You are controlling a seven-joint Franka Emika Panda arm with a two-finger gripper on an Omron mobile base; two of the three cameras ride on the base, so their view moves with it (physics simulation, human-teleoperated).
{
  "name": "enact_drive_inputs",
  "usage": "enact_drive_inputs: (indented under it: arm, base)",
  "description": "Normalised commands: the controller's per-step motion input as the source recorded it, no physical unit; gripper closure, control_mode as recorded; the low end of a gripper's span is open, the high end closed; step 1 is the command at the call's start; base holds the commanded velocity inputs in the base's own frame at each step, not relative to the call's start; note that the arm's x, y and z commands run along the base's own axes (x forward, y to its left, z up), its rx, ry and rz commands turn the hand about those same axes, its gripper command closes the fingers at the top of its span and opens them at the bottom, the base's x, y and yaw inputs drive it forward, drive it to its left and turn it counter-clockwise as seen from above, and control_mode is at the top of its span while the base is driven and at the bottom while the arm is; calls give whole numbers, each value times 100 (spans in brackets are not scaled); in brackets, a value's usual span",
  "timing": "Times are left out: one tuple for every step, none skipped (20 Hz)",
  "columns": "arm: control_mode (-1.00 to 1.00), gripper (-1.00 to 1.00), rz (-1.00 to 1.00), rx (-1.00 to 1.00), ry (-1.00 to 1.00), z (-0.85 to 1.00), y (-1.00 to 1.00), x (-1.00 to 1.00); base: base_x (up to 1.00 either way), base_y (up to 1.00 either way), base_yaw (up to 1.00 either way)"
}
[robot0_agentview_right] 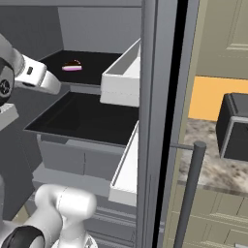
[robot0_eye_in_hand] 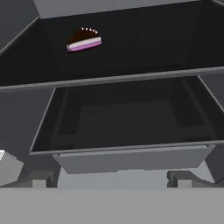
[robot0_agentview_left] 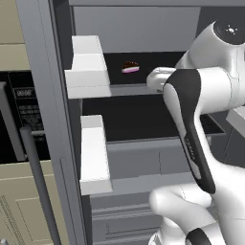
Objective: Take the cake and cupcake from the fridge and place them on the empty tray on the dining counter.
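The fridge (robot0_agentview_left: 48,95) stands open in front of me. On its upper black shelf lies the cake (robot0_agentview_left: 130,67), a small wedge with a dark top and a pink and white layer, also seen as the cake (robot0_agentview_right: 72,66) and the cake (robot0_eye_in_hand: 84,40). My gripper (robot0_eye_in_hand: 111,180) is open with nothing between its fingertips (robot0_eye_in_hand: 39,179). It hangs in front of the shelves, short of and below the cake, facing a deep black lower shelf (robot0_eye_in_hand: 122,113). The cupcake, the tray and the dining counter are out of view.
White door bins (robot0_agentview_left: 88,67) jut from the left door, and another white bin (robot0_agentview_right: 123,80) from the right door. Long bar handles (robot0_agentview_right: 191,193) hang on the doors. A black microwave (robot0_agentview_left: 19,110) is at the left. A dark boxy appliance (robot0_agentview_right: 237,126) stands on a speckled worktop (robot0_agentview_right: 208,167).
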Motion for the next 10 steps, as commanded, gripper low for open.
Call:
enact_drive_inputs:
  arm:
    - [-100, -100, 0, 3, 0, 9, 0, 79]
    - [-100, -100, 0, 7, 0, 0, 0, 81]
    - [-100, -100, 0, 4, 0, 2, 0, 84]
    - [-100, -100, 0, 1, 0, 2, 4, 77]
    - [-100, -100, 0, 0, 0, 0, 7, 73]
    - [-100, -100, 0, 0, 0, 0, 10, 74]
    - [-100, -100, 0, 0, 0, 0, 18, 73]
    - [-100, -100, 0, 0, 0, 0, 25, 70]
    - [-100, -100, 0, 0, 0, 0, 28, 75]
    - [-100, -100, 0, 0, 0, 1, 27, 72]
  base:
    - [0, 0, 0]
    - [0, 0, 0]
    - [0, 0, 0]
    - [0, 0, 0]
    - [0, 0, 0]
    - [0, 0, 0]
    - [0, 0, 0]
    - [0, 0, 0]
    - [0, 0, 0]
    - [0, 0, 0]
